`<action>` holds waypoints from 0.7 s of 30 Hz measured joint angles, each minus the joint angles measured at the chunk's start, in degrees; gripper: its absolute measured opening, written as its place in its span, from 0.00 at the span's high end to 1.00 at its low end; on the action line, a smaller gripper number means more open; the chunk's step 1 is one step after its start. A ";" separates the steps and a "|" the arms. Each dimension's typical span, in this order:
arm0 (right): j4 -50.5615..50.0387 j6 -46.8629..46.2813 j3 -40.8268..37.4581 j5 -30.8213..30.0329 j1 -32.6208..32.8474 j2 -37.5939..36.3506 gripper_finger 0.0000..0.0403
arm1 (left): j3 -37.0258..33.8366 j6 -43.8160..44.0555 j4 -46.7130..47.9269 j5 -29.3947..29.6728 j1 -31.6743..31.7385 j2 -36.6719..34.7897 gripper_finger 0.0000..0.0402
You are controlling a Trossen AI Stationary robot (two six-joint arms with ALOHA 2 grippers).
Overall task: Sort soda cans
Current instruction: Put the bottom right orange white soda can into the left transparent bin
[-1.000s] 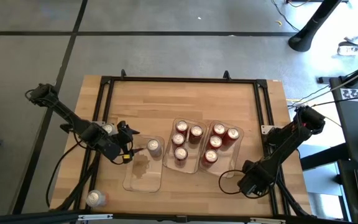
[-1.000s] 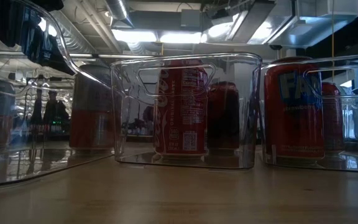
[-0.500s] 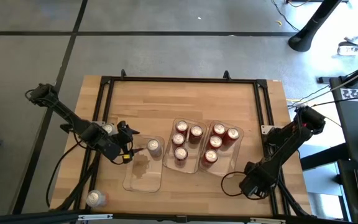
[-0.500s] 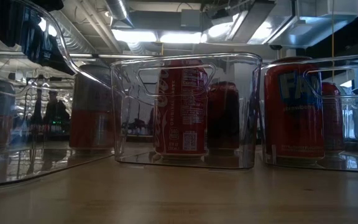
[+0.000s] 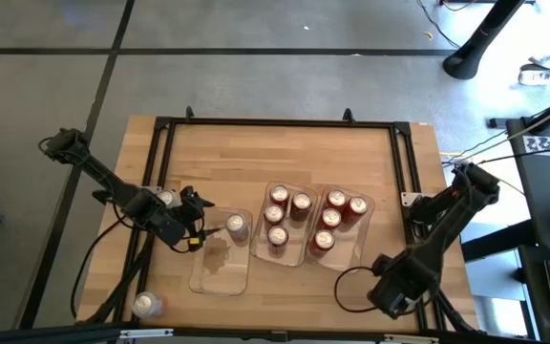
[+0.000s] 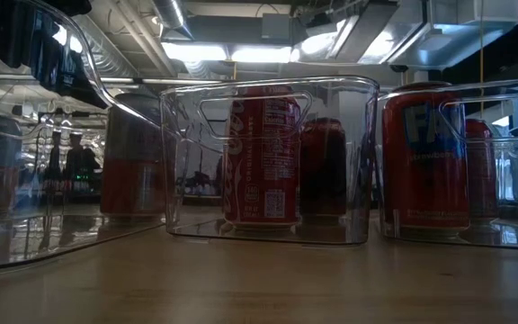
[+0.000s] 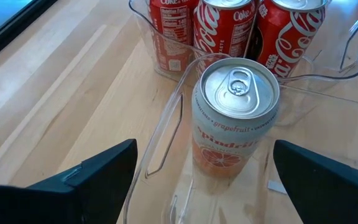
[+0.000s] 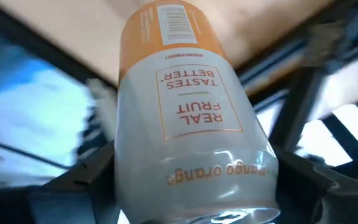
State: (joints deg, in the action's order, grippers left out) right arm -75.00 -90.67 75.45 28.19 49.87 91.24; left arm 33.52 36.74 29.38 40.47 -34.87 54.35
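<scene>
My right gripper (image 5: 392, 290) is at the table's near right corner, shut on a silver-grey soda can with an orange band (image 8: 185, 112). My left gripper (image 5: 201, 225) stands open just left of the left clear tray (image 5: 220, 272). Its fingers flank, without touching, a grapefruit can (image 7: 235, 115) that stands upright in that tray. Four red cans (image 5: 277, 214) stand in the middle tray and several red cans (image 5: 332, 218) in the right tray. The low view shows the red cans (image 6: 262, 157) through the tray walls, and part of my left gripper at the top left. My right gripper pinches the silver-grey can between its two fingers, one on each side of the body (image 8: 120, 180). The fingers (image 8: 73, 186) come from above, slanting down, and run along the can. The can reaches away from the fingers, its orange end (image 8: 166, 25) farthest out.
One loose can (image 5: 146, 304) sits at the near left corner and another (image 5: 165, 198) beside the left arm. A black frame (image 5: 280, 123) runs around the wooden table top. A cable loops on the table by the right arm (image 5: 347, 287). Bare wood lies toward the far edge.
My right arm has risen and shifted a little toward the table's near edge, with its wrist turning. My left arm and the cans in the trays have kept still.
</scene>
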 joint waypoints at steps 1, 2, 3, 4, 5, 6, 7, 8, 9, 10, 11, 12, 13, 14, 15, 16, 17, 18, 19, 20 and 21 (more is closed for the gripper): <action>0.64 -1.29 1.39 -0.62 0.00 0.00 0.28 | 0.00 0.09 0.01 0.00 0.00 0.00 0.09; 1.55 -2.48 2.73 -1.45 0.00 0.00 0.28 | 0.00 0.24 -0.01 0.00 0.00 0.00 0.09; 2.44 -3.45 3.98 -2.61 0.00 -0.02 0.28 | 0.00 0.34 0.01 0.00 0.00 0.00 0.09; 3.41 -3.97 5.07 -4.11 0.00 -0.02 0.28 | 0.00 0.36 0.01 -0.02 0.00 0.00 0.09; 4.34 -4.48 6.06 -5.97 0.00 -0.02 0.28 | 0.00 0.36 0.01 -0.02 0.00 0.00 0.09; 5.27 -4.76 7.05 -8.07 0.00 -0.02 0.28 | 0.00 0.38 0.01 0.00 0.00 0.00 0.09; 5.94 -4.89 7.97 -10.37 0.00 -0.02 0.28 | 0.00 0.38 0.01 0.00 0.00 0.00 0.09; 6.39 -4.89 8.81 -12.55 0.00 -0.02 0.28 | 0.00 0.40 0.02 -0.02 0.00 0.00 0.09; 6.61 -4.88 9.51 -14.62 0.00 -0.02 0.28 | 0.00 0.42 0.01 -0.01 0.00 0.00 0.09; 6.79 -4.60 10.02 -16.61 0.00 -0.02 0.28 | 0.00 0.45 -0.01 -0.02 0.00 0.00 0.09; 7.17 -3.78 10.27 -18.71 0.00 -0.02 0.28 | 0.00 0.44 0.01 -0.02 0.00 0.00 0.09; 7.82 -2.84 10.43 -20.90 -0.02 -0.02 0.28 | 0.00 0.38 0.01 -0.02 0.00 0.00 0.09; 8.41 -1.59 10.54 -23.16 -0.02 -0.02 0.28 | 0.00 0.38 -0.01 0.00 0.00 0.00 0.09; 8.98 -0.05 10.57 -25.66 -0.04 -0.02 0.28 | 0.00 0.38 -0.01 0.00 0.00 0.00 0.09; 9.27 1.48 10.57 -28.13 -0.29 -0.02 0.28 | 0.00 0.36 -0.01 -0.01 0.00 0.01 0.09; 9.49 3.42 10.57 -30.32 -0.75 0.06 0.28 | 0.00 0.36 -0.01 -0.02 0.00 0.00 0.09; 10.01 5.29 10.57 -32.19 -1.32 0.26 0.28 | 0.00 0.36 -0.01 -0.01 0.00 0.00 0.09; 10.83 7.60 10.57 -34.54 -1.83 0.42 0.28 | 0.08 0.35 0.06 0.00 0.00 0.00 0.09; 11.70 10.16 10.57 -37.39 -2.23 0.62 0.28 | 0.47 0.25 0.26 -0.04 -0.01 0.02 0.09; 12.68 12.75 10.57 -40.38 -2.99 0.98 0.28 | 1.11 -0.06 0.20 -0.04 -0.02 0.02 0.09; 13.94 15.78 10.57 -42.74 -3.85 1.36 0.28 | 1.90 -0.57 0.08 -0.04 -0.02 0.02 0.09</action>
State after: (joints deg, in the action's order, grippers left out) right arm -61.06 -74.89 86.02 -14.55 46.02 92.60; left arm 35.42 36.18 29.46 40.42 -34.89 54.37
